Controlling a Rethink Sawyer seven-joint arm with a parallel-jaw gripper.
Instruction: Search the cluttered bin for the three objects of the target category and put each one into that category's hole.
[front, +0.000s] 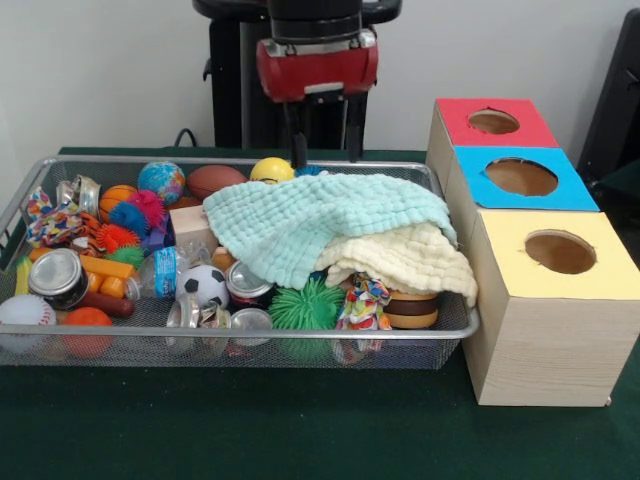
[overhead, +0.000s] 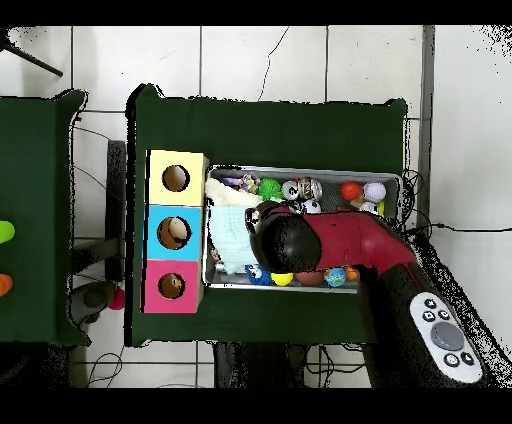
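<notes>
Gripper (front: 326, 142) hung over the bin's (front: 240, 334) middle – fingers apart, holding nothing – just above a mint cloth (front: 320, 222) draped on a cream one (front: 408, 258).

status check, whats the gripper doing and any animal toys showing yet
Gripper open, empty, hanging over the bin's middle. No animal toys visible. Mint cloth and cream cloth cover the bin's right half. Red-topped box hole clear.

Front view: even, diffuse room light — soft shadow under wire basket (front: 240, 345) on dark green table (front: 300, 430). Slight overall softness. Overhead view: bright white floor tiles (overhead: 260, 62), dark tabletop — low detail.
</notes>
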